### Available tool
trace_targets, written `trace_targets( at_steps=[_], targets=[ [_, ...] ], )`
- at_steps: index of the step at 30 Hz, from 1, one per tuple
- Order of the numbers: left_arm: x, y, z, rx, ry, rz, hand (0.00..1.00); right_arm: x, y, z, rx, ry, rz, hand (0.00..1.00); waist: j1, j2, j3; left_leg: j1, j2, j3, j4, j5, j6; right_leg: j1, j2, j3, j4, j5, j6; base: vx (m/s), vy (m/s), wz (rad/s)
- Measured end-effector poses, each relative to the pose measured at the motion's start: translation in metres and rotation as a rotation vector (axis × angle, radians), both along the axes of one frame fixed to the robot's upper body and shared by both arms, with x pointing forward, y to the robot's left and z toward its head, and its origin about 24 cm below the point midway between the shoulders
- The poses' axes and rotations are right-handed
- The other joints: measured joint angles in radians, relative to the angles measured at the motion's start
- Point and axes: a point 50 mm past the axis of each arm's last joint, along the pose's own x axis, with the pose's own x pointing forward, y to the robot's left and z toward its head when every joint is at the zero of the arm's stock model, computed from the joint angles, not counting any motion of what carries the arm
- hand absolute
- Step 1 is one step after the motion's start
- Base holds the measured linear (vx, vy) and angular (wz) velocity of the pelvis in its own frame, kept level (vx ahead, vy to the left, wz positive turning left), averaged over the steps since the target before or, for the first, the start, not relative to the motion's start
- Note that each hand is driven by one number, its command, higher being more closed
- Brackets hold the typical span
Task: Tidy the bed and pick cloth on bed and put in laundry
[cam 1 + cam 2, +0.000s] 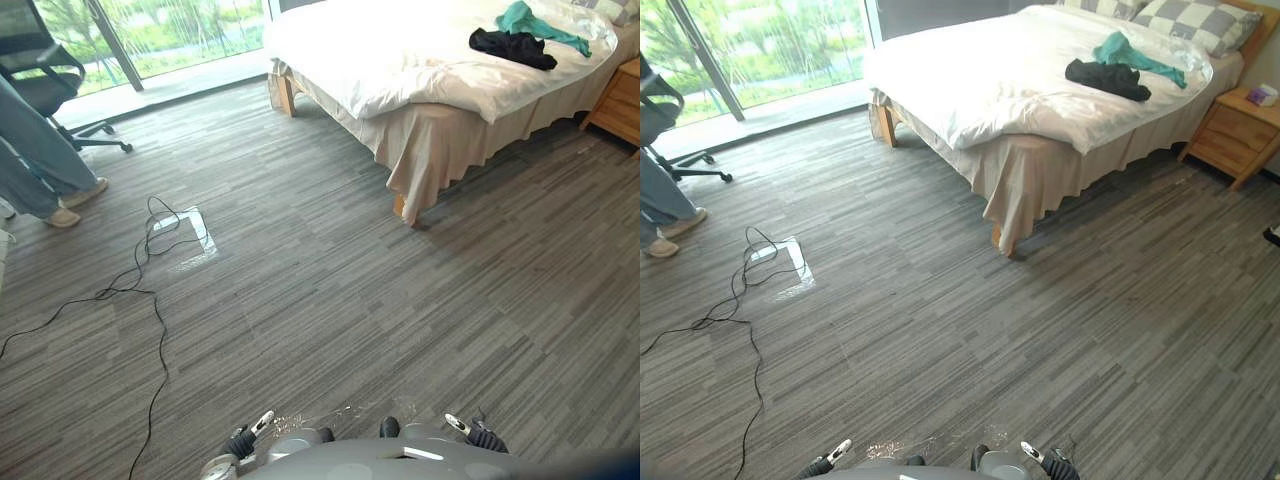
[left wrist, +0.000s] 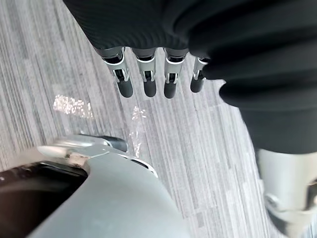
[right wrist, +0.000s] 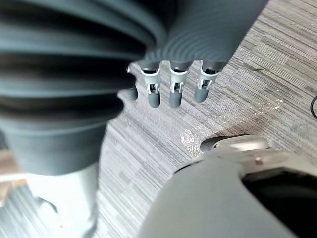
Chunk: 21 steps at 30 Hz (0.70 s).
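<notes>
Black cloth (image 1: 1107,78) lies on bed (image 1: 980,75); left robot hand (image 2: 148,82) and right robot hand (image 3: 176,93) hang apparently slack, empty.

You're looking at grey striped carpet (image 1: 400,300), a wooden nightstand (image 1: 1237,135) just beside the bed (image 1: 990,70), and an office chair (image 1: 45,85) near bright windows (image 1: 790,40).
</notes>
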Motion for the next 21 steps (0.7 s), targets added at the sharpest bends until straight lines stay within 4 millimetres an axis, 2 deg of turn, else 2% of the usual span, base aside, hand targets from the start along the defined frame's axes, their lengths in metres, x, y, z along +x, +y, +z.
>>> trace_targets(
  at_steps=[6,11,21],
  targets=[
    [0.006,0.001,0.001,0.013,-0.007,-0.038,0.0,0.001,0.001,-0.001,0.01,-0.001,-0.004,0.0,0.0,-0.005,0.022,0.045,-0.007,0.0,-0.036,-0.002,-0.018,0.062,-0.002,-0.021,-0.073,0.026,0.027,0.11,0.043,0.03],
    [0.01,0.001,0.001,0.031,-0.003,-0.084,0.0,0.006,0.001,0.0,0.009,-0.01,0.001,0.0,-0.002,-0.003,0.036,0.077,-0.008,0.002,-0.037,-0.007,-0.064,0.097,-0.006,-0.047,-0.086,0.03,0.055,0.02,0.009,0.0],
    [0.011,-0.001,0.001,0.029,0.021,-0.118,0.0,0.011,-0.001,0.001,0.005,-0.027,-0.002,0.0,-0.002,0.003,0.045,0.076,-0.006,0.006,-0.04,-0.007,-0.064,0.095,-0.006,-0.056,-0.093,0.03,0.054,-0.04,-0.014,-0.01]
  ],
)
